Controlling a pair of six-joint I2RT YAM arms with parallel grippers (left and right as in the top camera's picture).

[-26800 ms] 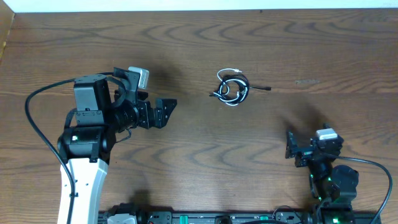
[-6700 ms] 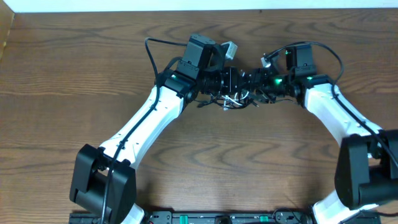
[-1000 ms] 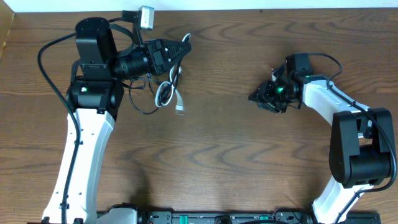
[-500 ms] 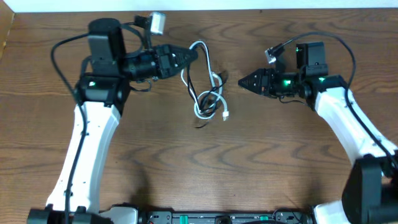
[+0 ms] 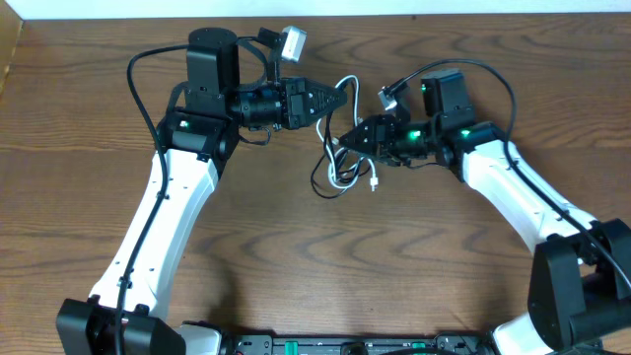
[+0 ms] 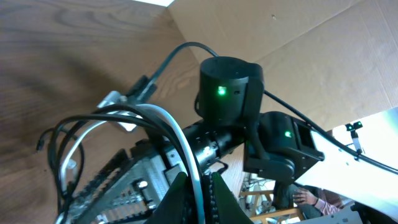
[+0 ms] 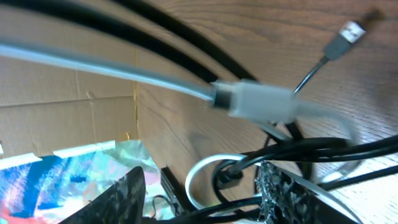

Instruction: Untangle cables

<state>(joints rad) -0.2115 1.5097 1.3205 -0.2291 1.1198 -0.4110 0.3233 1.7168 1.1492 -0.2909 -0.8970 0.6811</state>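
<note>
While the 2 cables hang looped through each other between the arms, the untangling is not yet done. The left gripper (image 5: 333,102) is shut tight on the white cable (image 5: 338,170) near the top of its arch. In the left wrist view a strand of the black cable (image 5: 317,182) runs into the same pinch, but I cannot tell whether it is nipped too. From that grip the bundle dangles over the table (image 5: 296,266), just behind its middle. The white plug (image 5: 375,184) hangs free on the right and a black loop sags to the left. Whether the lowest loops touch the wood is unclear.

The right gripper (image 5: 347,141) points into the bundle from the right. Its jaws stand about half open, with white and black strands crossing the gap, and it has hold of nothing.

Both cords look light, thin and limp, so they will drape and swing rather than keep a shape. Their smooth sheaths are likely to slide through the pads under a pull. The plugs are the only stiff parts, and they are the likeliest to catch in a loop.

A good hold for the right gripper would be 1 black strand alone, close behind its plug and clear of any white. The main risk is closing on both colours at once, which would only draw the knot tighter.
</note>
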